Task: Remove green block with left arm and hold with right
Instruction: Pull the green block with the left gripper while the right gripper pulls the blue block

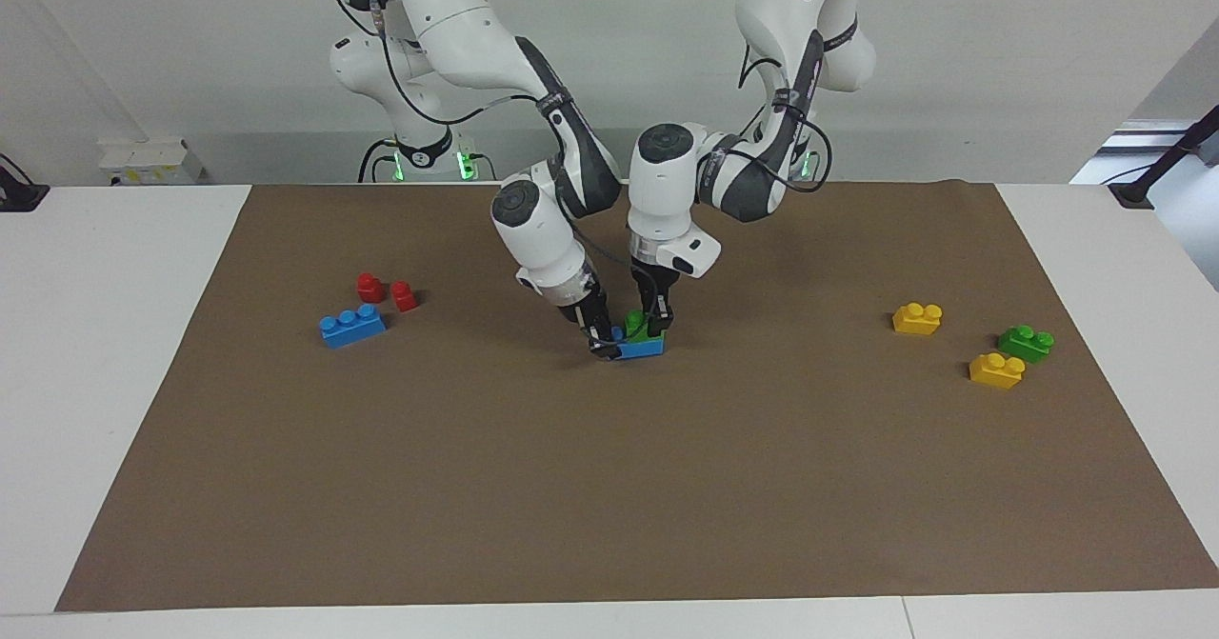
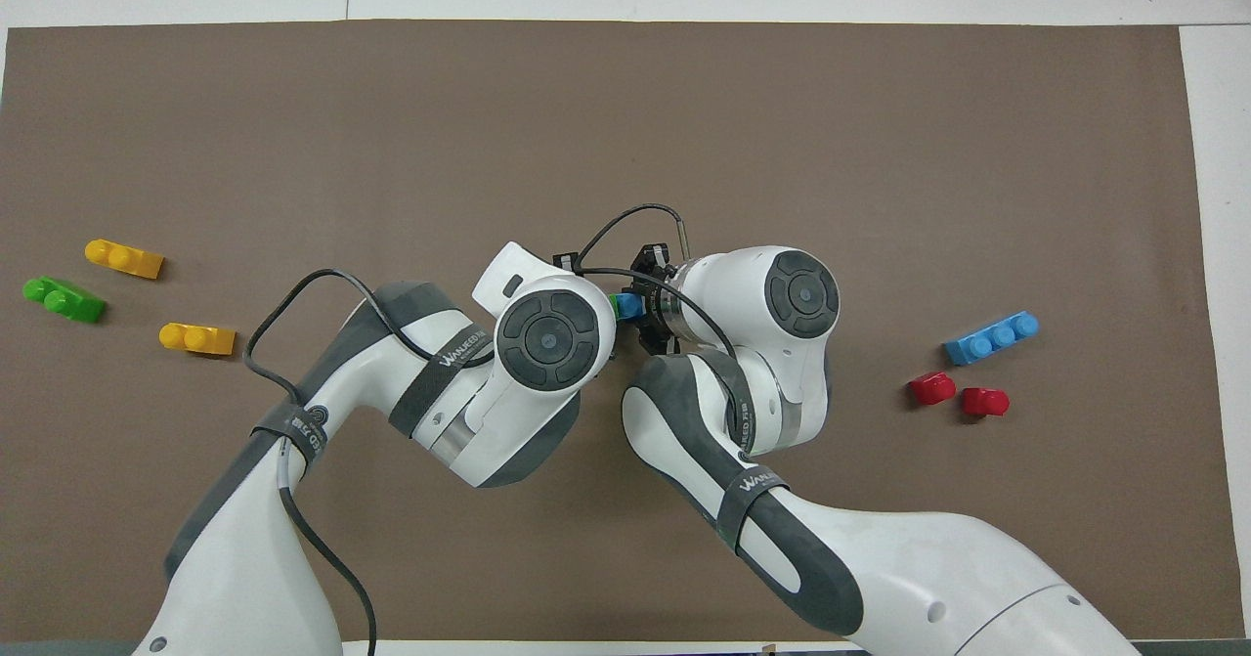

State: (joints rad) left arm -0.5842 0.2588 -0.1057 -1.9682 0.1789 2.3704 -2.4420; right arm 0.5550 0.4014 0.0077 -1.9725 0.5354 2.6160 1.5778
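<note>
The white worktop [image 1: 114, 353] carries a brown mat [image 1: 609, 487] that covers most of it, and both arms reach down to the middle of that mat. The left arm [image 1: 752, 172] comes in from its own end and drops its pincer [image 1: 651, 327] straight onto the green block [image 1: 636, 325], with the fingertips closed on that block. The right arm [image 1: 533, 96] leans in from the other end, and its pincer [image 1: 602, 342] is clamped on the end of the blue brick [image 1: 644, 347] on which the green block sits (the two are pressed together as a small stack at the mat's centre). In the overhead view the arms' wrists hide nearly all of this, leaving only a sliver of green and blue showing between them. Toward the right arm's end of the worktop lies another long blue brick [image 1: 352, 326], and just beside it, nearer to the robots, two small red bricks [image 1: 386, 291]. Toward the left arm's end lie a second green brick [image 1: 1026, 342] and two yellow bricks [image 1: 917, 318], one of them nearer to the mat's edge away from the robots and about a brick's width from the green one.
</note>
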